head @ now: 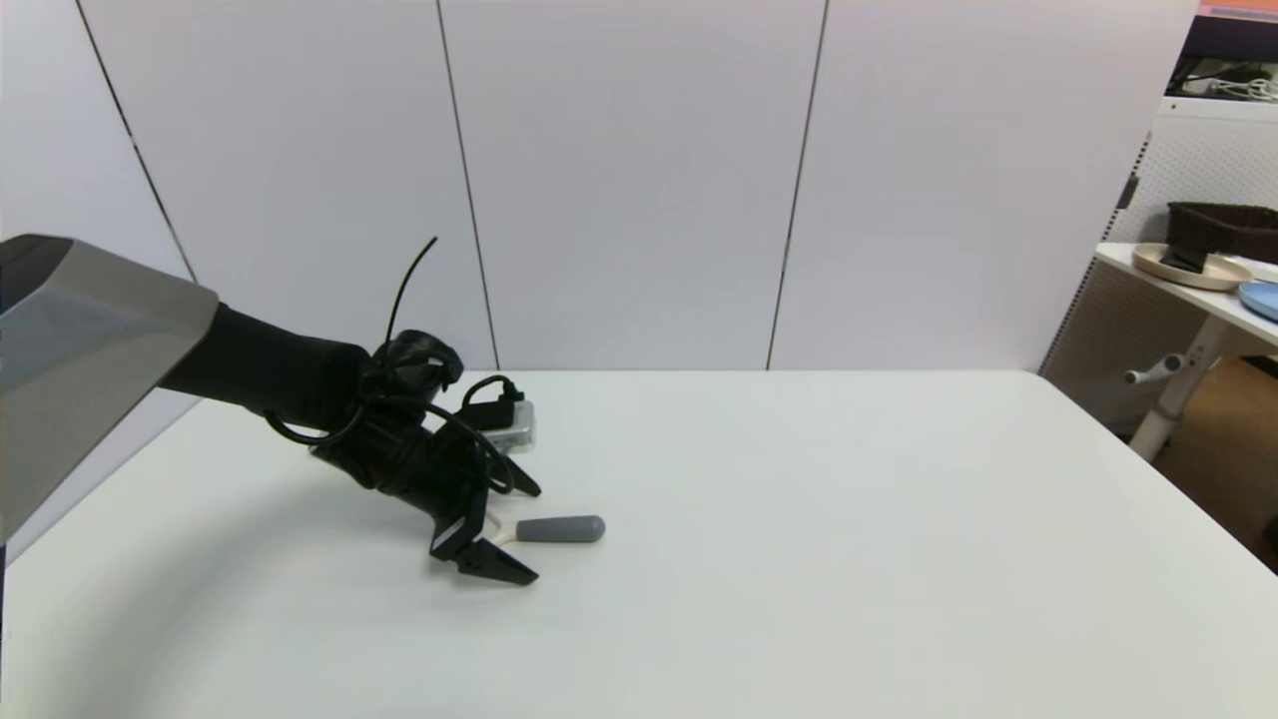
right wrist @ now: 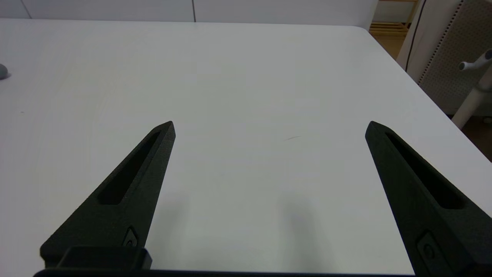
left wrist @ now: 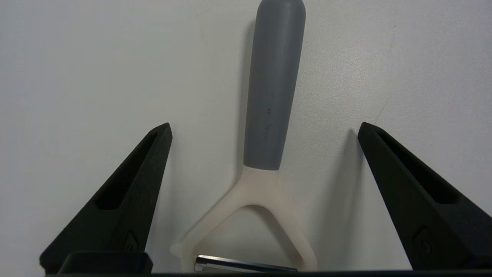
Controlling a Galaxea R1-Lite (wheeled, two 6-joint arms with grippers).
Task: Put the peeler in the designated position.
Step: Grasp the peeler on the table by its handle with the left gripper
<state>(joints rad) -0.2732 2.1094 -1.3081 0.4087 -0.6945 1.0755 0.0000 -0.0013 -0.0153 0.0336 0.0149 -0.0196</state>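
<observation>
The peeler lies flat on the white table, left of centre, its grey handle pointing right and its cream forked head toward my left arm. My left gripper is low over the table and open, one finger on each side of the forked head without touching it. In the left wrist view the peeler lies midway between the spread fingers of the left gripper, with the blade at the fingers' base. My right gripper hovers open and empty over bare tabletop. The designated position bears no mark that I can see.
White wall panels stand behind the table's far edge. Off the right edge, a side desk carries a tan plate, a blue plate and a dark basket. The table's right edge is some way from the right gripper.
</observation>
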